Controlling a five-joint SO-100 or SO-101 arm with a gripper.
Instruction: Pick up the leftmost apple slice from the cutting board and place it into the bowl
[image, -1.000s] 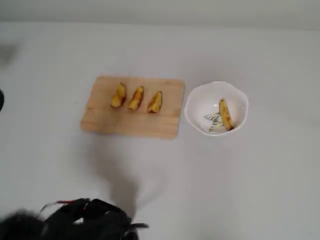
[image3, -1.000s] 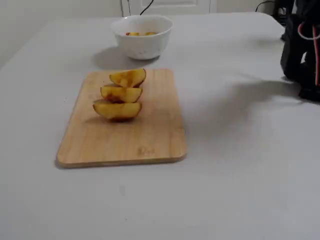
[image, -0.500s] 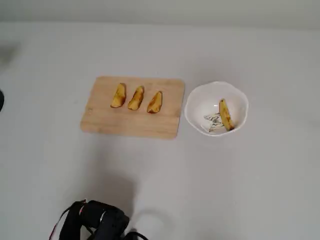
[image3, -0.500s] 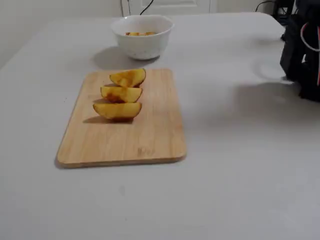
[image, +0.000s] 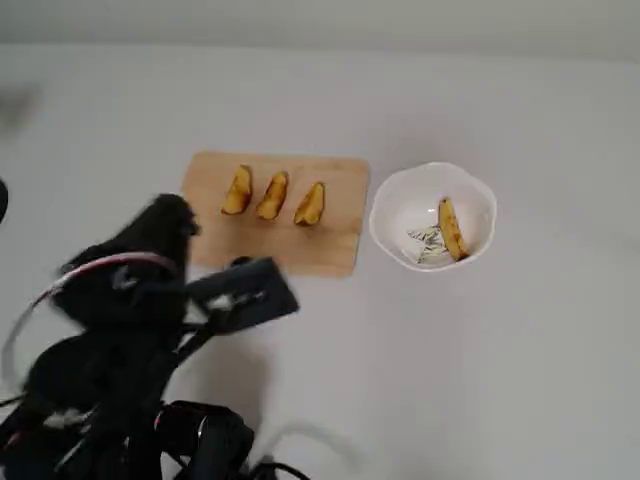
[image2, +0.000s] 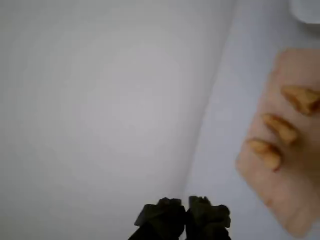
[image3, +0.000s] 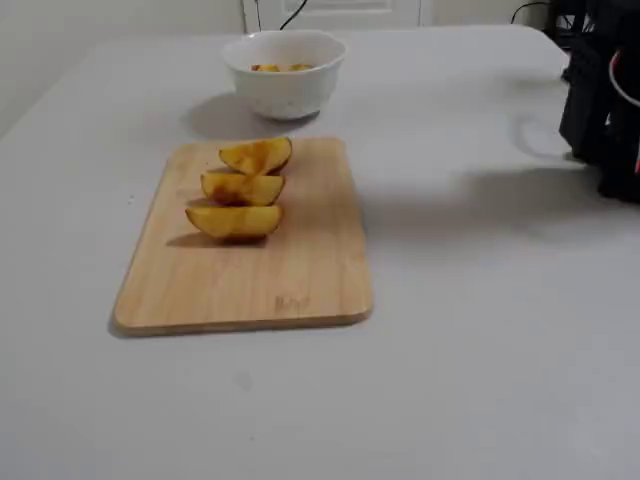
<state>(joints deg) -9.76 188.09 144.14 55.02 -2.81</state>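
Observation:
The cutting board (image: 300, 245) (image3: 240, 275) carries three apple slices in a row. The leftmost apple slice (image: 237, 190) is the nearest one in the fixed view (image3: 235, 221) and the lowest in the wrist view (image2: 265, 153). The white bowl (image: 400, 195) (image3: 285, 90) holds one slice (image: 451, 228). My gripper (image2: 187, 216) shows two dark fingertips close together with nothing between them, over bare table left of the board. In the overhead view its blurred black head (image: 172, 215) overlaps the board's left edge.
The arm's body (image: 120, 340) fills the overhead view's lower left and hides the board's near-left corner. Its dark base (image3: 610, 100) stands at the fixed view's right edge. White table surrounds board and bowl.
The arm has risen from its folded pose at the table's near edge and swung out towards the board's left end. Slices, board and bowl have not moved.

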